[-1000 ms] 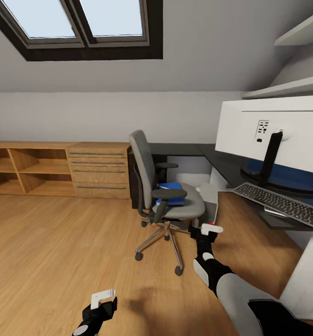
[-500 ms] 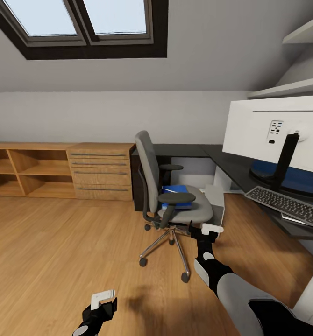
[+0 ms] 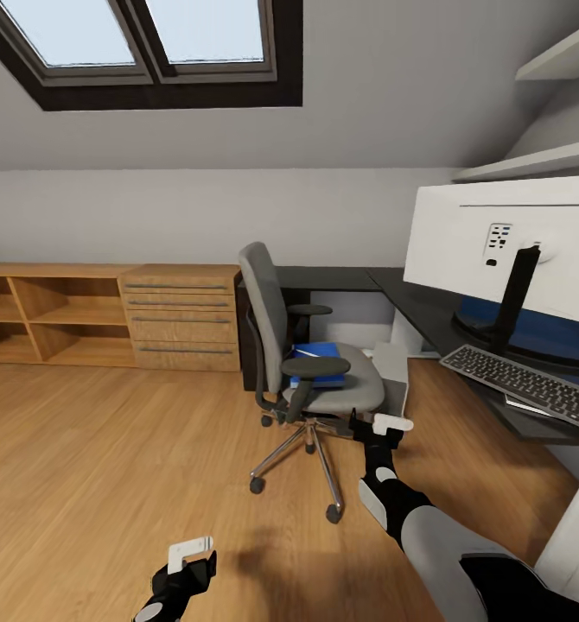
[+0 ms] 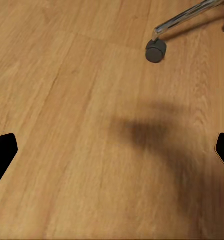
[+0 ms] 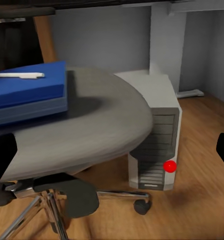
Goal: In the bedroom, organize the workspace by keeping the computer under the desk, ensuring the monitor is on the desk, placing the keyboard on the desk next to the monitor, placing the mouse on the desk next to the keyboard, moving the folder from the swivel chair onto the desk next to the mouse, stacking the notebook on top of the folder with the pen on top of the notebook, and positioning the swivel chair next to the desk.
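The grey swivel chair stands on the floor left of the black desk. On its seat lies the blue folder with the white pen on top and a duller blue-grey layer beneath; I cannot tell whether that is the notebook. The pale computer stands behind the seat, under the desk. The monitor and keyboard are on the desk. The mouse is out of view. My right gripper is open just short of the seat's edge. My left gripper is open low over bare floor.
A wooden drawer chest and open shelving line the far wall. A chair castor and chrome leg lie ahead of the left gripper. White wall shelves hang above the monitor. Wooden floor stretches out to the left.
The view of the room swung slightly right, then back left, so the camera moved. Chair and desk keep their places relative to one another, but not to the grippers.
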Controlling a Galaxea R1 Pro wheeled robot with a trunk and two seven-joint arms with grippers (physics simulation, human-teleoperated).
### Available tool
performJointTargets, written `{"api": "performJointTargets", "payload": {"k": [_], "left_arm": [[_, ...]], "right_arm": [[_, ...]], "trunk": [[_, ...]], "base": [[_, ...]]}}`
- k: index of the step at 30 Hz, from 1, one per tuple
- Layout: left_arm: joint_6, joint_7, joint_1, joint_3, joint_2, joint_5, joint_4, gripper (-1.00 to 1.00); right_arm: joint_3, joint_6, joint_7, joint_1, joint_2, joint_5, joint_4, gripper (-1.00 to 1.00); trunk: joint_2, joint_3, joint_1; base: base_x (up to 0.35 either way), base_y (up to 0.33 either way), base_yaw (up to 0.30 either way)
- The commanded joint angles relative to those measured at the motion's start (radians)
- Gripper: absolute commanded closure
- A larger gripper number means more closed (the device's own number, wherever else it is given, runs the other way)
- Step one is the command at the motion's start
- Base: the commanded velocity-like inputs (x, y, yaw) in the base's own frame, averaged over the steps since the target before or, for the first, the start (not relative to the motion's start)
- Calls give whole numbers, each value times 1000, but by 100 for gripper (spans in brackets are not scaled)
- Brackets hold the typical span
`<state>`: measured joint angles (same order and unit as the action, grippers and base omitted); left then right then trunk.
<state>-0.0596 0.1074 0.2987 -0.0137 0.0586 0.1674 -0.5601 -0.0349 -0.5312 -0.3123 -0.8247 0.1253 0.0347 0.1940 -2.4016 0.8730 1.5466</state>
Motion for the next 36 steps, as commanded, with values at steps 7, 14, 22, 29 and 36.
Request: {"api": "performJointTargets", "payload": {"k": [7, 14, 22, 29, 36], "left_arm": [[-3, 3, 0, -2, 0, 9, 0, -100], [-3, 3, 0, -2, 0, 9, 0, -100], [-3, 3, 0, -2, 0, 9, 0, -100], [-3, 3, 0, -2, 0, 9, 0, -100], [-3, 3, 0, -2, 0, 9, 0, -100]], "right_arm": [[-3, -3, -2, -1, 0, 4, -1, -100], [-3, -3, -2, -1, -2, 5, -1, -100], [-3, -7, 0, -1, -12, 8, -1, -100], [-6, -5, -2, -1, -37, 5, 1, -100], [-8, -5, 0, -1, -60, 4, 4, -100]], "trunk": [[0, 1, 0], [0, 1, 0], [0, 1, 0], [0, 1, 0], [0, 1, 0]], "base": [[0, -54, 0], [0, -6, 0], [0, 0, 0], [0, 0, 0], [0, 0, 0]]}}
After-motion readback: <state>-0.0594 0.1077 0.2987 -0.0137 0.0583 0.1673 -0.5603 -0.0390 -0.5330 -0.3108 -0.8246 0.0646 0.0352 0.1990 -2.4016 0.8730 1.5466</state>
